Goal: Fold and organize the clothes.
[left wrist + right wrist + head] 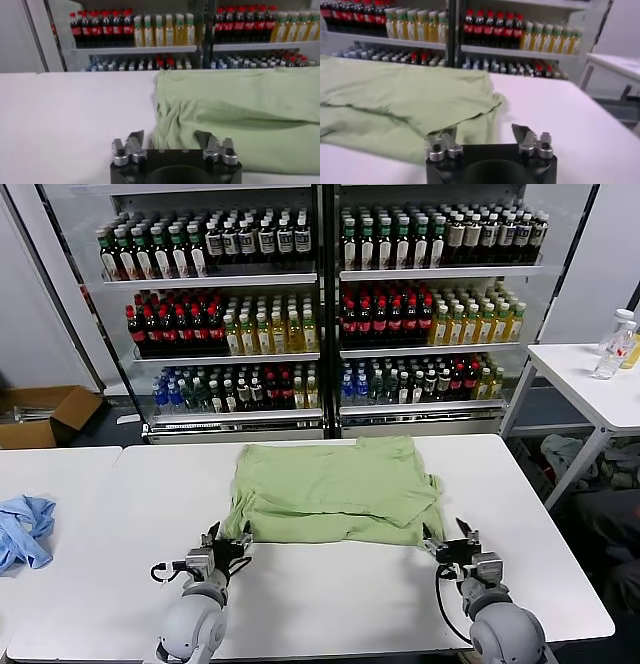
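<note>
A: Green soft-cloth shirt [330, 489], light shade, lies partly folded w/ wrinkled layers on the white flat tabletop [330, 604], toward the far edge, centre. Where are the hands?

B: Left hand [228, 541] sits low at the shirt's near-left corner, fingers [135, 140] spread apart, cloth edge between them, not yet gripped. Right hand [453, 542] sits at the near-right corner, also spread, empty, cloth edge just beside one finger.

A: Anything else on the tabletop?

B: Crumpled light blue cloth [22, 529] far off to the left, well apart from the shirt. Behind, glass-door drinks cooler [325, 304] w/ rows of bottles. White side table [590, 389] at the right w/ a clear plastic bottle [612, 344]; brown cardboard box [45, 414] on the floor at the left.
</note>
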